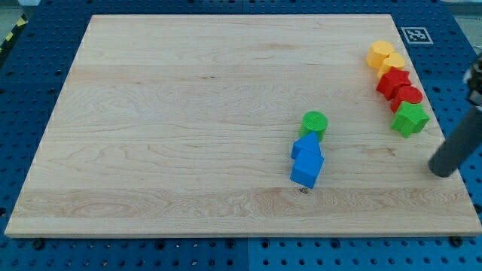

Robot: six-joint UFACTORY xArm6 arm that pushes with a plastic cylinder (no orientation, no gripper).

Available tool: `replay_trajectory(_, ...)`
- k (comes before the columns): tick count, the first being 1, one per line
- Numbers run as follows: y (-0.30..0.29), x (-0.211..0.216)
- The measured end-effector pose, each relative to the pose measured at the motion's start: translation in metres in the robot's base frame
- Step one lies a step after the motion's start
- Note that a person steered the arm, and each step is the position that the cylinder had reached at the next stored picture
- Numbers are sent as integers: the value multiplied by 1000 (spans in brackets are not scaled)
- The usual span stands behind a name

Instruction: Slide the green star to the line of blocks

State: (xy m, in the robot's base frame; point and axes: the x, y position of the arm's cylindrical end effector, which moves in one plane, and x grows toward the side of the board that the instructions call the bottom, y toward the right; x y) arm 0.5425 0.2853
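Observation:
The green star [410, 119] lies near the board's right edge. It sits at the lower end of a line of blocks: a yellow block [380, 53], a second yellow block [392, 64], a red star [393, 81] and a red block [407, 96]. The star touches that last red block. My tip [443, 168] is to the lower right of the green star, apart from it, near the board's right edge. The rod slants up to the view's right.
A green cylinder [314, 123] stands right of the board's middle. Two blue blocks [306, 144] [306, 169] lie just below it, touching. A white marker tag [415, 35] sits off the wooden board's [188, 113] top right corner.

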Motion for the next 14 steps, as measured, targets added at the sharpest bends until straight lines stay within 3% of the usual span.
replay_trajectory(1,44,-13)
replay_trajectory(4,16,-78)
replay_trajectory(8,9,-78)
replay_trajectory(13,-75,-80)
replay_trajectory(14,-67,-65)
